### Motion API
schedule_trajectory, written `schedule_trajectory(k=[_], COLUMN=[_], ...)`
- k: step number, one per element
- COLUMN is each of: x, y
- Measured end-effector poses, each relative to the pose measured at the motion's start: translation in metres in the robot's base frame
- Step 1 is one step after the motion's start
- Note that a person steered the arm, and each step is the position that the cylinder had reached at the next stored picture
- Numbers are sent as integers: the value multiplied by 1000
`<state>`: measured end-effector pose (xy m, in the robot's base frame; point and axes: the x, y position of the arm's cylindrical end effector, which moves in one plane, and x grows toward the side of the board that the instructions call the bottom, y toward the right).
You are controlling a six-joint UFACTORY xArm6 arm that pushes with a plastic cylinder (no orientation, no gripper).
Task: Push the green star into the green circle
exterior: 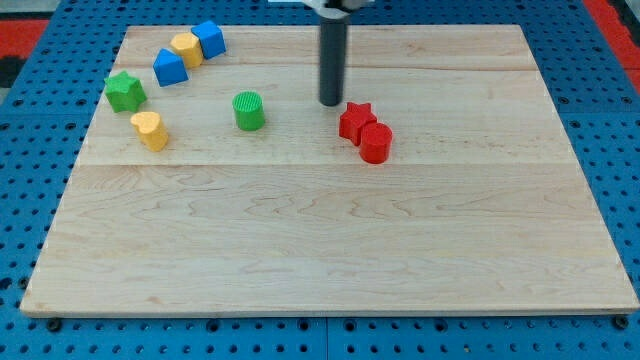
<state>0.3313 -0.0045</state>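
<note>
I am watching my tip (pixel 331 103), the lower end of the straight dark rod, resting on the pale wooden tabletop (pixel 330 250) near the view's top, a little right of its middle. There is no pincer on this rig, so nothing is spread or pinching; the rod is touching no block.

The green star-shaped block (pixel 125 91) is sitting well apart from my tip, far toward the view's left and at about the same height in the view. The green cylinder-shaped circle block (pixel 249 110) is standing between them, nearer my tip, slightly lower in the view and to its left.

Just to the right of my tip and a touch lower, the red star block (pixel 355 121) is lying near it, touching the red cylinder block (pixel 376 143) in front of it.

Far left of my tip, a yellow heart-shaped block (pixel 150 130) is lying below the green star. Above the star, a blue block (pixel 170 68), a yellow block (pixel 186 47) and a blue cube (pixel 209 39) are clustering in a row.
</note>
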Motion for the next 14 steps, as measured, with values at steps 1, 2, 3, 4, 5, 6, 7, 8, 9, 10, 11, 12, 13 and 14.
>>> schedule_trajectory(k=[1,2,3,4,5,6,7,8,9,10,11,12,13,14], x=[-10,-11,1,37,55,56,48,18,8,-5,-10,-9,-35,-28], y=[-55,-121,-145,-174,-193,-224,-261,-270,-300,-291,-256,-216,-257,-195])
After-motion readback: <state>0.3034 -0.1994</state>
